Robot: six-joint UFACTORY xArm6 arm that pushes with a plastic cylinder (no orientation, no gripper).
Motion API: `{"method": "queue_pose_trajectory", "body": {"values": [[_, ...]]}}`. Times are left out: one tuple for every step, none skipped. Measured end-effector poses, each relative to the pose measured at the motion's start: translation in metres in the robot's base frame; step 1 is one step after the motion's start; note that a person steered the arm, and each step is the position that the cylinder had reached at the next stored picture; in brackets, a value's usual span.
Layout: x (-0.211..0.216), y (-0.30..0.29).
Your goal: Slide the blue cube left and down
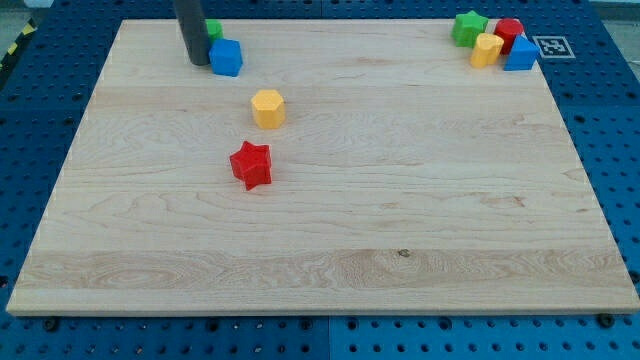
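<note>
The blue cube (pixel 227 57) sits near the board's top left. My rod comes down from the view's top and my tip (pixel 197 62) rests on the board just left of the blue cube, touching or nearly touching its left side. A green block (pixel 213 29) peeks out behind the rod, just above the blue cube.
A yellow hexagonal block (pixel 267 108) lies below and right of the blue cube. A red star (pixel 251 165) lies below that. At the top right corner stand a green block (pixel 469 27), a red block (pixel 509 31), a yellow block (pixel 487 49) and a blue block (pixel 520 54).
</note>
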State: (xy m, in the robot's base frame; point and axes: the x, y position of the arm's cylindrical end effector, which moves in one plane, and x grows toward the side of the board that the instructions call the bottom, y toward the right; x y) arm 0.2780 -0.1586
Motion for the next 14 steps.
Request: {"method": "queue_pose_trajectory", "body": {"values": [[0.0, 0.036], [0.0, 0.077], [0.0, 0.109], [-0.008, 0.116], [-0.01, 0.133], [0.011, 0.164], [0.034, 0.166], [0.049, 0.172], [0.057, 0.207], [0.072, 0.239], [0.093, 0.26], [0.112, 0.266], [0.133, 0.266], [0.14, 0.295]]}}
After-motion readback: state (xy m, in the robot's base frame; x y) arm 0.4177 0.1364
